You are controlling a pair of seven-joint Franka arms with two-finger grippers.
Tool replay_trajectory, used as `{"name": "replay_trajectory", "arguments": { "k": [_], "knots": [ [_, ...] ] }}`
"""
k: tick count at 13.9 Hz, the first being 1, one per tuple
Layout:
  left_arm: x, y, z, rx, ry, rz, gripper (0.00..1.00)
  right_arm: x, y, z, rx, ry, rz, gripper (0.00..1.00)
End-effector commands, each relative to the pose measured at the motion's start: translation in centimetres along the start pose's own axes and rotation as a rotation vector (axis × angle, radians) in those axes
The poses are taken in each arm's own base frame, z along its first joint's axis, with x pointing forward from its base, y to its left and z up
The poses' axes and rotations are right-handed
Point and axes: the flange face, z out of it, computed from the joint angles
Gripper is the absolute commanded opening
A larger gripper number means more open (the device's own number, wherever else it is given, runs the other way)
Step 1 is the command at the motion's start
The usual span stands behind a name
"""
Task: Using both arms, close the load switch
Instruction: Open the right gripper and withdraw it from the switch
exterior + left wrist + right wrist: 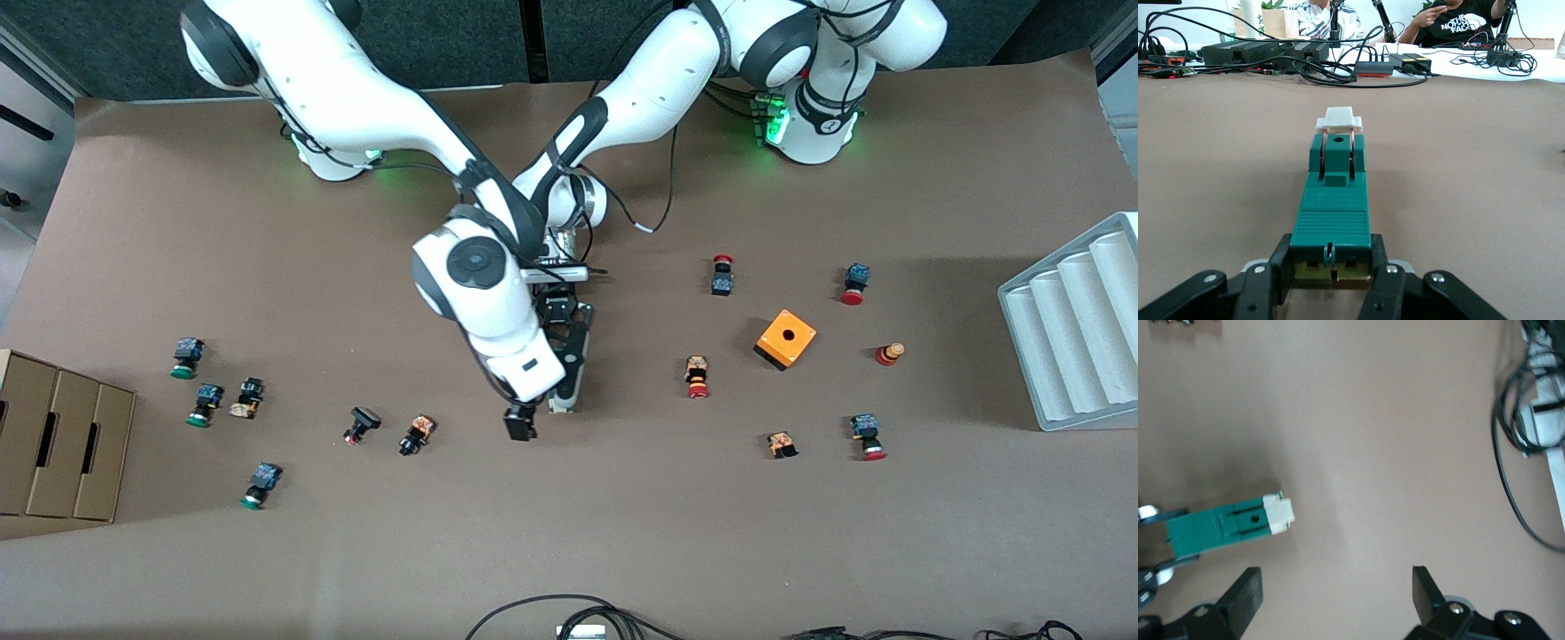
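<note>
Gripping the switch [1330, 220] by its plain end, the left gripper [1330, 283] sits low at mid-table, its fingers [1269, 277] clamped against both long sides of the green body. The switch lies flat on the table [622, 533], near the middle, with its white slider [1338, 119] at the end pointing toward the front camera. In the front view the switch [564, 384] is mostly hidden under the two wrists; only a pale strip of it shows.

The right gripper [519, 423] hangs over bare table just beside the slider end, toward the right arm's end of the table. Its jaws stand wide apart and hold nothing; the right wrist view shows both fingers [1245, 593] spread, with the switch [1225, 527] and slider [1279, 513] lying clear of them.

An orange cube [786, 338] stands well apart toward the left arm's end. Push buttons [697, 377] are scattered on both sides. A white tray [1076, 329] and a cardboard box [53, 436] sit at the two table ends.
</note>
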Motion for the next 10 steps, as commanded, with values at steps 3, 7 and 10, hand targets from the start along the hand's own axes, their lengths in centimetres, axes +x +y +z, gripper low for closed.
{"name": "replay_trajectory", "arguments": {
  "k": [3,7,10],
  "knots": [
    [-0.3,0.2,0.4,-0.005,0.015,-0.007,0.32,-6.9,5.5,-5.5,0.163,0.004,0.234,1.00],
    [-0.3,0.2,0.4,-0.004,0.014,-0.007,0.32,-13.6,9.7,-7.4,0.273,0.004,0.397,1.00],
    [-0.2,0.2,0.4,-0.004,0.014,-0.009,0.32,-18.7,12.2,-8.1,0.365,0.010,0.518,1.00]
  ]
}}
